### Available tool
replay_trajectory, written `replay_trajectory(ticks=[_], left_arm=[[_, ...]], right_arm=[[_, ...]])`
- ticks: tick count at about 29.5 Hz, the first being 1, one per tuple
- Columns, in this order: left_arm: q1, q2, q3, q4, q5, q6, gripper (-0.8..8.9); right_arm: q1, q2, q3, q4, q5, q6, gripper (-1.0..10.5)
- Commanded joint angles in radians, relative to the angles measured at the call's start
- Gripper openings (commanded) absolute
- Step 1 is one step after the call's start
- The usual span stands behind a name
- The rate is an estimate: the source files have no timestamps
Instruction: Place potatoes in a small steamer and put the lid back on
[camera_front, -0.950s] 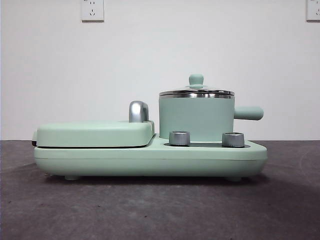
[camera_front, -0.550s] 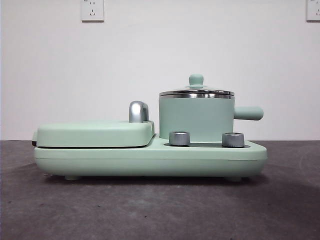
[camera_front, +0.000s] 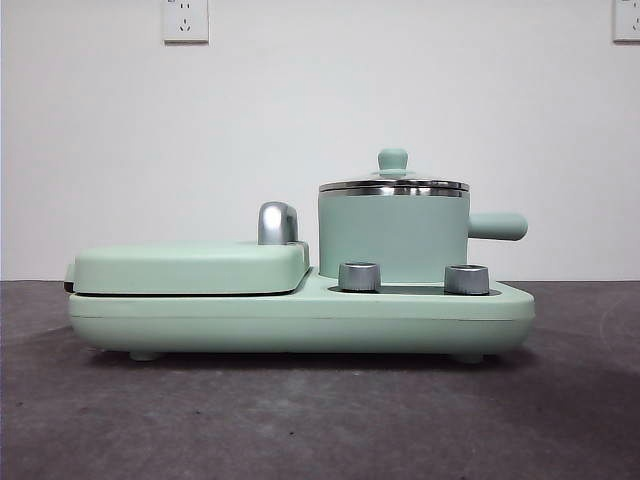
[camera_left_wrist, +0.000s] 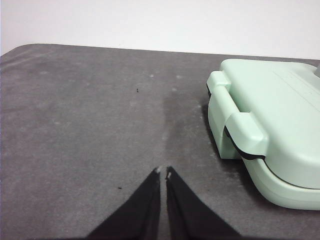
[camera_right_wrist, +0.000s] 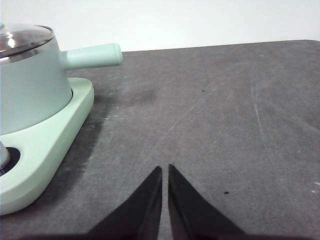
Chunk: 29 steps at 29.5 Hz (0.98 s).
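Mint-green small steamer (camera_front: 393, 236) stands lidded at the front view's 3 o'clock, no potato visible, so the lid (camera_front: 393, 184) should lift straight by its knob; each wrist view shows left end effector (camera_left_wrist: 163, 173) and right end effector (camera_right_wrist: 165, 169) pressed together over bare tabletop (camera_right_wrist: 225, 125).

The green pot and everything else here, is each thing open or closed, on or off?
small steamer: upright on the base, covered.
lid: on the steamer.
griddle cover: shut flat.
two knobs: setting cannot be told.
left gripper: shut, empty, over bare table.
right gripper: shut, empty, beside the base.
potato: not in view.
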Motion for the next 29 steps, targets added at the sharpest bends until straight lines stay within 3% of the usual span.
replay_trajectory(ticks=[1,29], left_arm=[[0.001,-0.001,-0.019,-0.005,-0.003,0.017,0.19],[0.001,-0.001,-0.019,-0.004,-0.003,0.017,0.19]], right_arm=[[0.0,-0.001,-0.005,-0.002,-0.018,-0.012,0.2],[0.0,-0.001,-0.005,0.01,-0.019,-0.012,0.2]])
